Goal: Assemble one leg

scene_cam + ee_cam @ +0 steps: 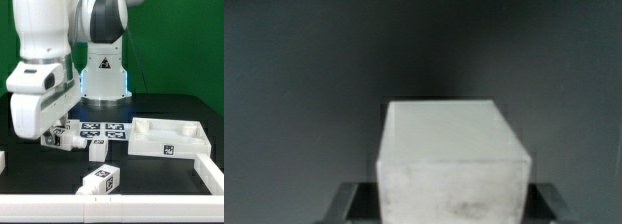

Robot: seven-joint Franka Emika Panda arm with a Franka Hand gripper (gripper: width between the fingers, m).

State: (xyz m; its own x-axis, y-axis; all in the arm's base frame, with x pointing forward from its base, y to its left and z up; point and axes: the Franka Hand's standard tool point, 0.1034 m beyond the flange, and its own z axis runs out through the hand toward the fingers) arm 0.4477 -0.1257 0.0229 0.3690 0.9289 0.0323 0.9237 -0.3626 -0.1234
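Low at the exterior view's left: hand (54, 137) just above the desk (150, 190).
Clamped on a white leg (452, 160); second leg (100, 180) lies loose nearby.

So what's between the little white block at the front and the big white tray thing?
Nothing. In the exterior view, only bare black table lies between the white block and the tray-shaped part.

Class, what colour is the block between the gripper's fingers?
White. The block shows best in the wrist view.
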